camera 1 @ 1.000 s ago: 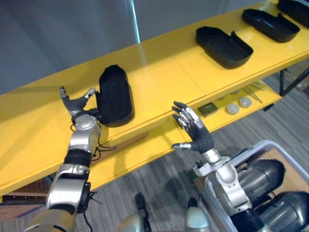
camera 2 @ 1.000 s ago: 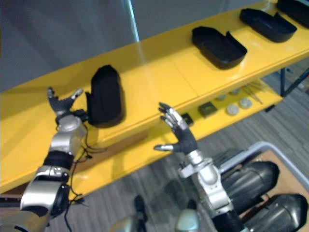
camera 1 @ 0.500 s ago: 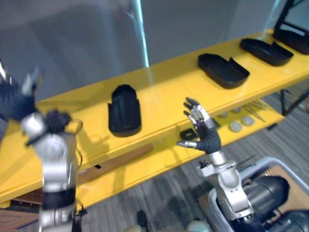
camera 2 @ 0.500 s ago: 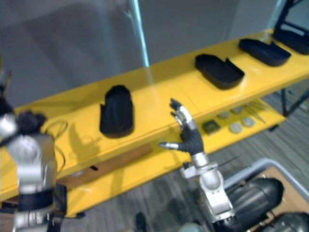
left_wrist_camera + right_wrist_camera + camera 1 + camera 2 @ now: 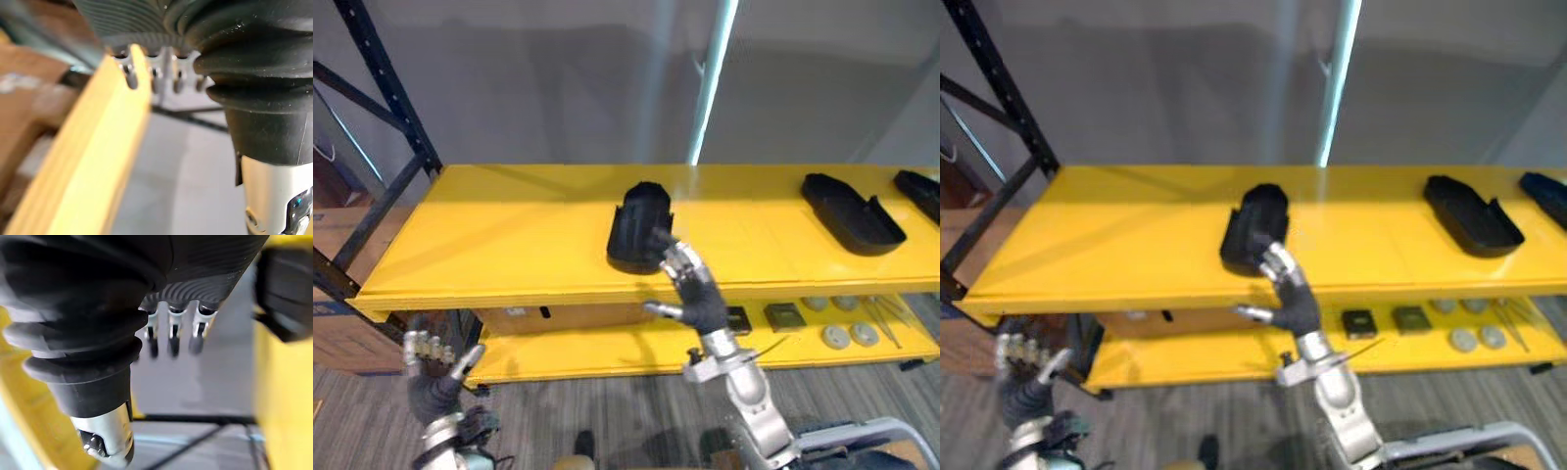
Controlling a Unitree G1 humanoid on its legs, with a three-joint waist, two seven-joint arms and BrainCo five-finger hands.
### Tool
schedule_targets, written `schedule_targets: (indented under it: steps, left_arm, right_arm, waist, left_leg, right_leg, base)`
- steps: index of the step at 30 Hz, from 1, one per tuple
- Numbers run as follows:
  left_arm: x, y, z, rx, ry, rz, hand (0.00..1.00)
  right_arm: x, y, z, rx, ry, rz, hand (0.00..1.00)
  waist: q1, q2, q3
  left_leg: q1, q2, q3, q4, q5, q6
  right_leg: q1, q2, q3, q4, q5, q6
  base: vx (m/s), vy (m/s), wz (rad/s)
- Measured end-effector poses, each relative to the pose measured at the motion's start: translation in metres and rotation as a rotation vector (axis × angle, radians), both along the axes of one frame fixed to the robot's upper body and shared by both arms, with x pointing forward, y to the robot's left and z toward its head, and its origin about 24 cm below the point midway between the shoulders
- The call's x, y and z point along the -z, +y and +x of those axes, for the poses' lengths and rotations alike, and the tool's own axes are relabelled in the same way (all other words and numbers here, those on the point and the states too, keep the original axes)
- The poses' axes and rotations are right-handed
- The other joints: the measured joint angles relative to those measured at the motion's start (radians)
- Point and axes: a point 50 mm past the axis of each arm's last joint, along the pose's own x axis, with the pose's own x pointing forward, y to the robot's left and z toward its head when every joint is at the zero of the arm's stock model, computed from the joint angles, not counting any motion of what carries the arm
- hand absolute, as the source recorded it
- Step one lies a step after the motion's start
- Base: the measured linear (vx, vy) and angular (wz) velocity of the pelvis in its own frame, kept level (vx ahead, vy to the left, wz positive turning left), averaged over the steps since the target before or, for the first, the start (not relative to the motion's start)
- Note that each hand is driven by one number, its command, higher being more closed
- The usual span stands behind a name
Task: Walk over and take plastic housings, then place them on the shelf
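A black plastic housing (image 5: 639,227) lies on the yellow top shelf (image 5: 509,235), near its front edge. Two more housings (image 5: 852,212) (image 5: 925,191) lie further right on the same shelf. My right hand (image 5: 690,289) is raised in front of the shelf edge, just below and right of the near housing; its fingers are straight and hold nothing. In the right wrist view its fingers (image 5: 171,333) show with a housing (image 5: 286,289) beside them. My left hand (image 5: 435,377) is at the left, in front of the shelf, open and empty.
The lower shelf carries small black squares (image 5: 736,319) and round discs (image 5: 832,336). A black rack upright (image 5: 382,88) rises at the left, with a cardboard box (image 5: 333,333) beside it. A grey cart rim (image 5: 862,436) shows at the bottom right.
The camera has swung, so the shelf now looks level. My left hand has moved away from the near housing. The right hand stays raised and open.
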Motion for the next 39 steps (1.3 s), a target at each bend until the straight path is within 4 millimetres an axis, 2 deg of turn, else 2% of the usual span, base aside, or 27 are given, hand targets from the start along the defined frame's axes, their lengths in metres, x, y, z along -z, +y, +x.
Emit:
schedule_targets:
  steps: [3,7,12,16,22,25,30,39]
  left_arm:
    - [0.003,-0.007,0.009,0.037,-0.002,-0.010,0.00]
    - [-0.002,-0.012,0.018,0.059,-0.046,-0.012,0.00]
    - [-0.008,-0.022,0.028,0.125,-0.080,-0.004,0.00]
    - [-0.012,-0.024,0.034,0.123,-0.108,-0.009,0.00]
    - [-0.018,-0.037,0.045,0.161,-0.148,-0.039,0.00]
    - [-0.019,-0.040,0.047,0.172,-0.156,-0.046,0.00]
    - [-0.018,-0.040,0.047,0.170,-0.154,-0.055,0.00]
    - [-0.018,-0.040,0.047,0.171,-0.156,-0.055,0.00]
  right_arm:
    - [0.016,0.015,-0.007,-0.084,0.066,-0.052,1.00]
    - [0.021,0.027,-0.009,-0.146,0.085,-0.082,1.00]
    - [0.032,0.042,-0.015,-0.182,0.141,-0.123,1.00]
    - [0.040,0.042,-0.012,-0.108,0.170,-0.144,1.00]
    - [0.026,0.046,0.012,0.015,0.089,-0.165,1.00]
    - [0.007,0.049,0.035,0.093,0.019,-0.152,1.00]
    - [-0.011,0.044,0.049,0.153,-0.055,-0.123,1.00]
    - [-0.028,0.041,0.053,0.174,-0.109,-0.084,1.00]
  waist:
    - [0.001,0.008,0.008]
    - [0.003,0.021,0.041]
    - [0.012,0.005,0.059]
    - [0.017,0.000,0.074]
    - [0.018,0.029,0.128]
    - [0.023,0.032,0.175]
    - [0.027,0.033,0.187]
    - [0.024,0.039,0.196]
  left_leg:
    - [0.000,0.003,-0.009,0.000,0.001,0.000]
    - [-0.006,0.007,-0.017,0.000,0.002,-0.001]
    - [-0.040,0.010,-0.021,0.001,0.012,0.005]
    - [-0.040,0.008,-0.023,0.003,0.012,0.005]
    - [-0.072,0.008,-0.045,0.005,0.021,0.005]
    - [-0.074,0.001,-0.056,0.006,0.025,0.006]
    - [-0.093,-0.009,-0.072,0.006,0.028,0.010]
    - [-0.090,-0.012,-0.071,0.006,0.028,0.011]
  right_leg:
    - [0.001,0.003,-0.011,0.005,-0.005,-0.002]
    - [-0.001,0.009,-0.019,0.007,-0.007,-0.004]
    - [-0.036,0.012,-0.022,0.018,-0.008,-0.007]
    - [-0.037,0.011,-0.023,0.028,-0.009,-0.008]
    - [-0.086,0.003,-0.034,0.077,-0.039,-0.012]
    - [-0.088,-0.006,-0.049,0.102,-0.053,-0.009]
    - [-0.106,-0.014,-0.055,0.121,-0.058,-0.005]
    - [-0.103,-0.017,-0.055,0.124,-0.057,0.000]
  base:
    - [0.00,-0.016,0.05]
    - [-0.01,-0.016,0.04]
    - [0.02,-0.024,0.04]
    - [0.03,-0.014,0.02]
    - [-0.04,-0.002,0.08]
    - [-0.03,-0.007,0.15]
    - [0.02,-0.015,0.10]
    - [0.01,-0.009,0.00]
